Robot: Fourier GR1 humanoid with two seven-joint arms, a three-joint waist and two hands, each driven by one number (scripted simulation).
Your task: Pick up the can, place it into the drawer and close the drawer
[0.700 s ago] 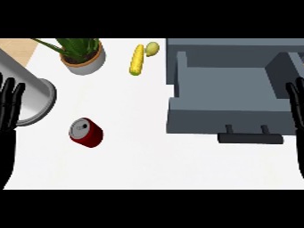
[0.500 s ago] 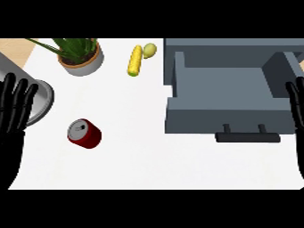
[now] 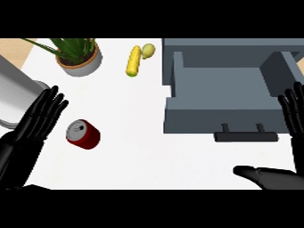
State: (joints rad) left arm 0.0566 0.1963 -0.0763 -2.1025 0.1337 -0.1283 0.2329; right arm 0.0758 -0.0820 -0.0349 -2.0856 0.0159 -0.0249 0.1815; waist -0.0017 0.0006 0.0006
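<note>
While one red can (image 3: pixel 83 135) stands upright on the white counter (image 3: pixel 141 147), the grey drawer (image 3: pixel 220 95) stands pulled open to its right

Its long axis runs straight up, the silver top with the pull tab facing up and the base on the counter. One can, one drawer with a dark handle (image 3: pixel 246 136) at its front edge, one potted plant (image 3: pixel 77 55) at the back left, one yellow corn cob (image 3: pixel 134 61) with one small pale fruit (image 3: pixel 148 50) just beside its far end, and one big metal cylinder (image 3: pixel 6 91) at the left edge. Left hand (image 3: pixel 41 116) sits just left of the can, fingers straight and spread, not touching it. Right hand (image 3: pixel 301 113) is at the right edge beside the drawer, fingers straight and up, holding nothing
</note>
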